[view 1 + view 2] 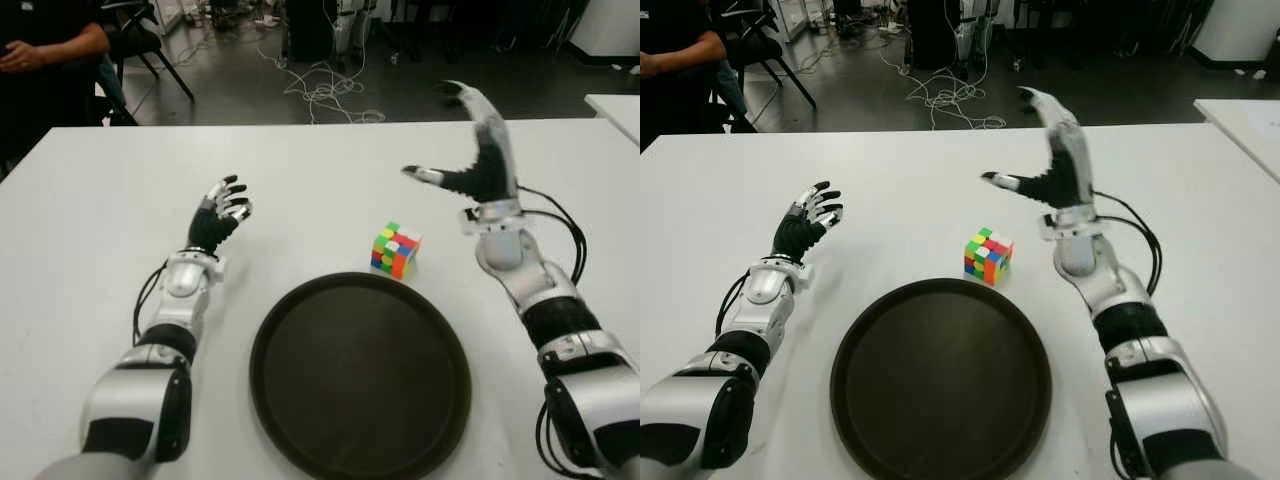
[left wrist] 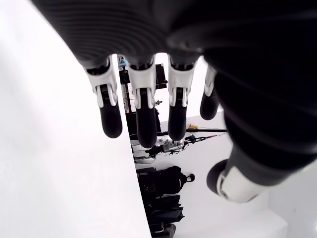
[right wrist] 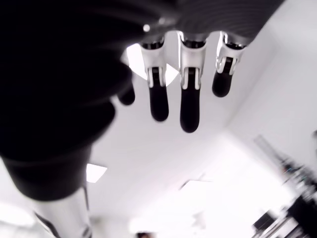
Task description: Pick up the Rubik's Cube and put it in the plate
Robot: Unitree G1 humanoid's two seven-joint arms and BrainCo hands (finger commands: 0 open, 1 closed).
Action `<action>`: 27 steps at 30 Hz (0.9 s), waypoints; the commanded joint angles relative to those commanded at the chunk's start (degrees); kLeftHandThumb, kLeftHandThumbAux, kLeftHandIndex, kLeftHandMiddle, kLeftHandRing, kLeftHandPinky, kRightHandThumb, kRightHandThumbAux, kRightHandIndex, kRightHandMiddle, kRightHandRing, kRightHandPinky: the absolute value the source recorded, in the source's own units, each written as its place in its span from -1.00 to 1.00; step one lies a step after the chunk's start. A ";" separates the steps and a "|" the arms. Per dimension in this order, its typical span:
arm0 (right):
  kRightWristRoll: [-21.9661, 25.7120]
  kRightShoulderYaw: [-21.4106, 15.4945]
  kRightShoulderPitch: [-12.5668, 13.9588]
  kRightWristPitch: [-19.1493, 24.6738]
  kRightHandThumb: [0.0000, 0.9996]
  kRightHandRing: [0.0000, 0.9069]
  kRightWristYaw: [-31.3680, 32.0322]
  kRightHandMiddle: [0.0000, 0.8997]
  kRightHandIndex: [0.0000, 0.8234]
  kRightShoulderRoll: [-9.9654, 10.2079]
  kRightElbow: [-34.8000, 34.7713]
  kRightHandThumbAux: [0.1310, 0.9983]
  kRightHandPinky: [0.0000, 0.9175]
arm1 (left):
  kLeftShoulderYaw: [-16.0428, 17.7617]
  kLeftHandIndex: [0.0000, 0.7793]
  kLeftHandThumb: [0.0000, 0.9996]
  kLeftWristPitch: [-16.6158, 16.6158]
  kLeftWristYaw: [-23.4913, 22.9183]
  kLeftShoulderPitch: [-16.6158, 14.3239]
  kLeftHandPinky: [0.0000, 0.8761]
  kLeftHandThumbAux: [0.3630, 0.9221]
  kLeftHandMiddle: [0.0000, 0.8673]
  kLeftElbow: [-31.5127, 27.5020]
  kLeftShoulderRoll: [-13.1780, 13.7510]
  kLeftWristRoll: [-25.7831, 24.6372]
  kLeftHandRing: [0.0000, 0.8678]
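The Rubik's Cube [image 1: 396, 249] stands on the white table [image 1: 300, 170], just beyond the far right rim of the round dark plate [image 1: 360, 375]. The plate holds nothing. My right hand [image 1: 470, 150] is raised above the table to the right of the cube and behind it, fingers spread and pointing up, thumb stretched toward the left, holding nothing. My left hand [image 1: 222, 212] shows to the left of the plate, fingers loosely extended and holding nothing. Both wrist views show relaxed fingers [image 3: 189, 104] with nothing between them.
A seated person [image 1: 45, 50] in dark clothes is at the table's far left corner. Cables [image 1: 325, 90] lie on the floor beyond the far edge. A second white table [image 1: 615, 105] begins at the right.
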 joint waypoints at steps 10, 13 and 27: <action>-3.19 5.15 5.74 14.78 -1.00 -0.56 25.53 -0.60 -0.69 -6.91 -18.66 0.32 -0.64 | -0.13 -0.70 -0.65 0.09 0.11 0.02 -0.55 0.30 -0.56 -0.06 0.04 0.13 -0.55; -3.72 5.93 6.12 19.15 -1.00 -0.60 31.14 -0.63 -0.70 -7.68 -21.83 0.33 -0.69 | -0.14 -0.69 -0.64 0.11 0.02 0.09 -0.53 0.30 -0.55 -0.08 0.12 0.12 -0.54; -7.47 9.36 5.81 33.07 -1.00 -0.67 49.01 -0.66 -0.75 -9.87 -32.10 0.43 -0.76 | 0.13 -0.68 -0.61 -0.18 -0.65 0.31 -0.52 0.31 -0.55 -0.37 0.00 -0.37 -0.53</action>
